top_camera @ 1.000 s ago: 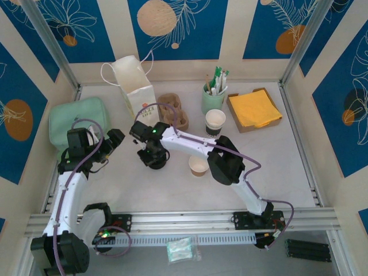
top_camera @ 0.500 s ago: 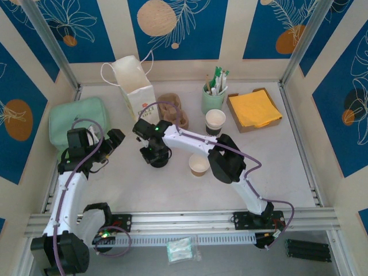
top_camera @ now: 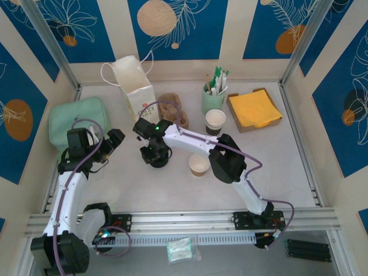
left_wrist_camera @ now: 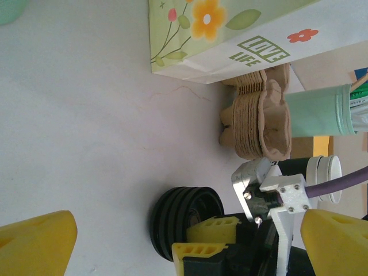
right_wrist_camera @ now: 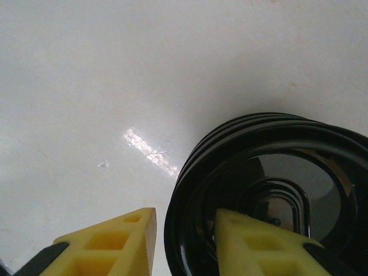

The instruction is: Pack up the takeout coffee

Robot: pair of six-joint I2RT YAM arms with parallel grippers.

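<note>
1. The takeout coffee (top_camera: 215, 121) stands upright toward the back of the table (top_camera: 287, 167) and looks uncapped. It is just in front of the mint-green cup (top_camera: 212, 100) of stirrers, with the yellow napkins (top_camera: 253, 108) to its right and the pulp cup carrier (top_camera: 172, 110) to its left. Nothing touches it.
2. Well apart from it, nearer and to the left, the right gripper (right_wrist_camera: 184, 238) is down on the stack of black lids (right_wrist_camera: 259, 161). Its jaws are parted only narrowly and straddle the top lid's rim, one finger outside and one in the well.
3. A sliver of table shows between the outer finger and the rim. I can't tell whether the inner finger bears on the wall, so I wouldn't call this a grip.
4. The left gripper (top_camera: 110, 142) hangs off to the left, spread wide and holding nothing, facing the paper bag (left_wrist_camera: 230, 34).
5. The step looks like taking one lid for the coffee. To do it well, I'd bite shallow on the top rim only and close gently, since thin plastic probably flexes. Lifting straight up should keep the nested lid beneath from coming along.
6. The small brown cup (top_camera: 199, 165) sits near the way to the coffee, so the lid should travel high and level.
</note>
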